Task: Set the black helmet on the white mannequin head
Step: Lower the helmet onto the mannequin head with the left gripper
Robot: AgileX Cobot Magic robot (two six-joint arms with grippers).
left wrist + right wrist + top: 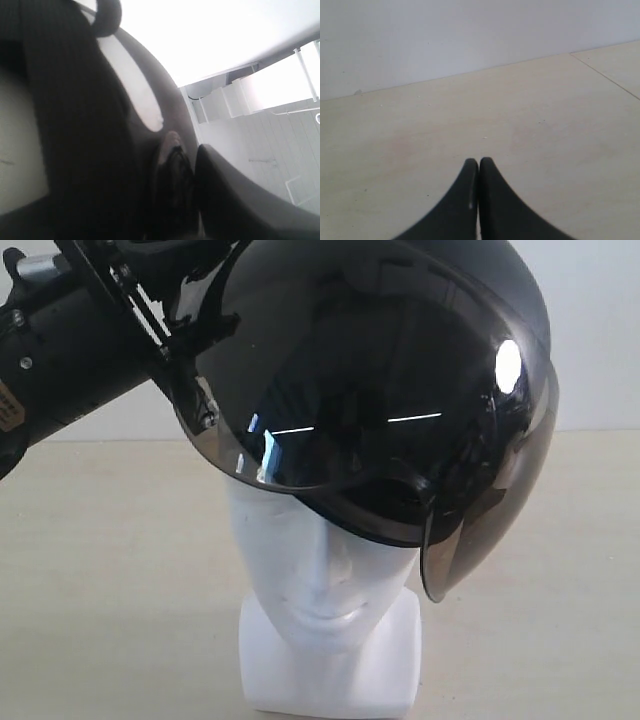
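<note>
On the table [100, 580], the black helmet [380, 370] sits tilted over the crown of the white mannequin head [325, 580], its visor drooping toward 4 o'clock, probably because it is only partly seated. The left arm [70, 350] slants in from 10 o'clock with the left tool [188, 380] at the helmet's rim; I cannot tell whether it grips. The right tool [479, 167] is closed on nothing, above the table.

black helmet [490, 265] with glossy smoky see-through plastic visor [370, 390], white mannequin head [320, 570] smooth matt, tabletop [100, 570] smooth matt pale, right gripper [479, 161] fingers [462, 200] smooth black plastic
</note>
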